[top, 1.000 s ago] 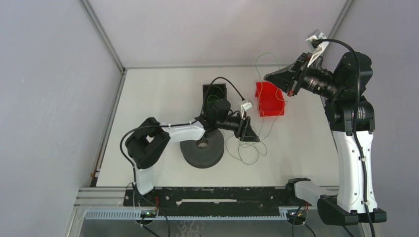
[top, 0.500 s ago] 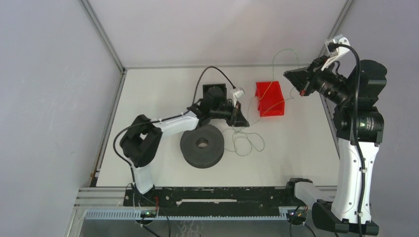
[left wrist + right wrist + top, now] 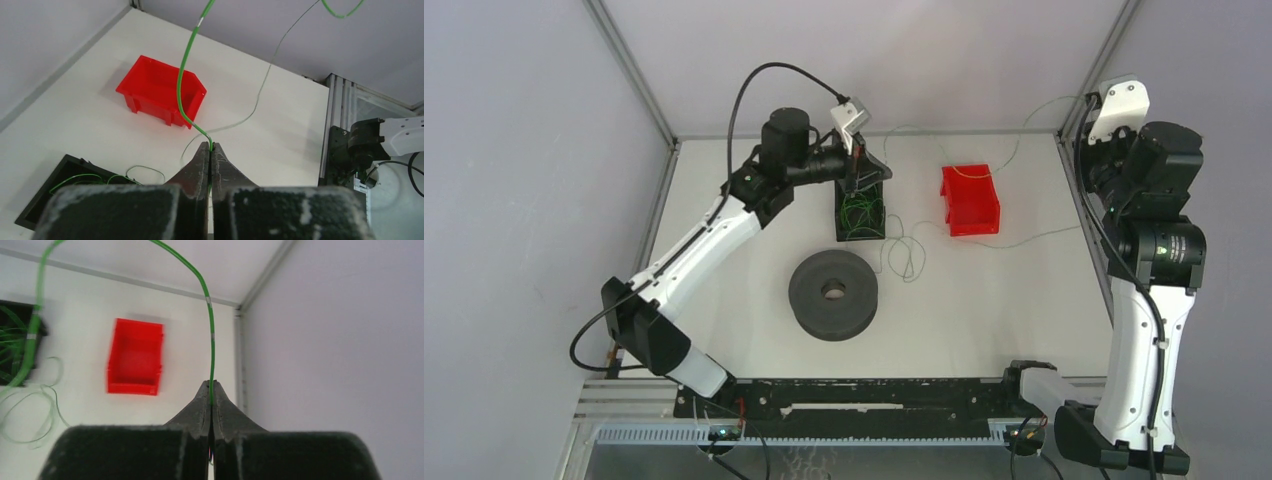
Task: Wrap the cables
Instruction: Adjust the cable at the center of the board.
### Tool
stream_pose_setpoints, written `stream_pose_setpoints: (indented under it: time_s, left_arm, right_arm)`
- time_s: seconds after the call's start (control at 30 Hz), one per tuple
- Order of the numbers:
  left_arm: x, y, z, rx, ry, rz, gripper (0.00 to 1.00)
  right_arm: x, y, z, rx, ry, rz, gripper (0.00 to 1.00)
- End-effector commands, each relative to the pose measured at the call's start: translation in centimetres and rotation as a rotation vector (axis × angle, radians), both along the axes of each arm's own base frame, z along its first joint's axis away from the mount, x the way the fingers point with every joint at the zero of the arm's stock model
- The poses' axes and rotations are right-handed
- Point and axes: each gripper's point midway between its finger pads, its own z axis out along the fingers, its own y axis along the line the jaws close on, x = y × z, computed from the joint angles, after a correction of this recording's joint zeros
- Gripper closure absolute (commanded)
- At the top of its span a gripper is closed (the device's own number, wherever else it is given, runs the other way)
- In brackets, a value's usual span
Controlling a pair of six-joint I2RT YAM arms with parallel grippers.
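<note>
The left gripper [image 3: 210, 149], beside the black spool [image 3: 833, 293] 1 second ago, is now hovering over the black tray [image 3: 861, 222], fingers pinching shut on 1 of the green cables [image 3: 183, 85]. The right gripper [image 3: 212, 389] is pulling back far right, clamping a green strand too. Loose loops are lying between tray and red bin [image 3: 970, 200]; only the wrist views are showing the pinches

One red bin [image 3: 970, 200], one black open box [image 3: 839, 222] and one black round spool [image 3: 854, 300] sit on the surface [image 3: 1024, 300]. There are two arms, the left arm [image 3: 694, 245] and the right arm [image 3: 1146, 300]. The thin green cables [image 3: 902, 255] loop and overlap, so their number cannot be told.
</note>
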Motion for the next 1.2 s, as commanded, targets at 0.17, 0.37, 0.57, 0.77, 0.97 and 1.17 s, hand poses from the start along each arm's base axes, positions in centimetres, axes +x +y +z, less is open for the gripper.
stream_pose_setpoints:
  time_s: [0.17, 0.37, 0.57, 0.77, 0.97, 1.17]
  left_arm:
    - [-4.4, 1.3, 7.6, -0.109, -0.011, -0.087, 1.0]
    - [-5.0, 1.3, 5.4, -0.06, -0.009, -0.093, 1.0]
    - [-5.1, 1.1, 1.0, 0.073, -0.028, -0.094, 1.0]
    - [-5.1, 0.5, -1.8, 0.203, -0.063, -0.107, 1.0]
    - [-5.2, -0.2, -2.7, 0.238, -0.073, -0.107, 1.0]
    - [-5.0, -0.8, -3.1, 0.24, -0.036, -0.068, 1.0]
  right_arm:
    - [-1.4, -5.1, 1.0, -0.289, 0.039, -0.179, 1.0]
    - [-0.9, -3.9, -8.0, -0.296, 0.291, -0.044, 0.98]
    - [-3.3, 2.2, -16.5, -0.101, 0.528, 0.296, 0.55]
    - [-4.8, 8.9, -11.3, 0.046, 0.384, 0.6, 0.24]
    - [-6.1, 14.4, -6.0, 0.118, 0.245, 0.852, 0.15]
    - [-6.0, 20.9, -4.8, 0.296, 0.239, 1.062, 0.15]
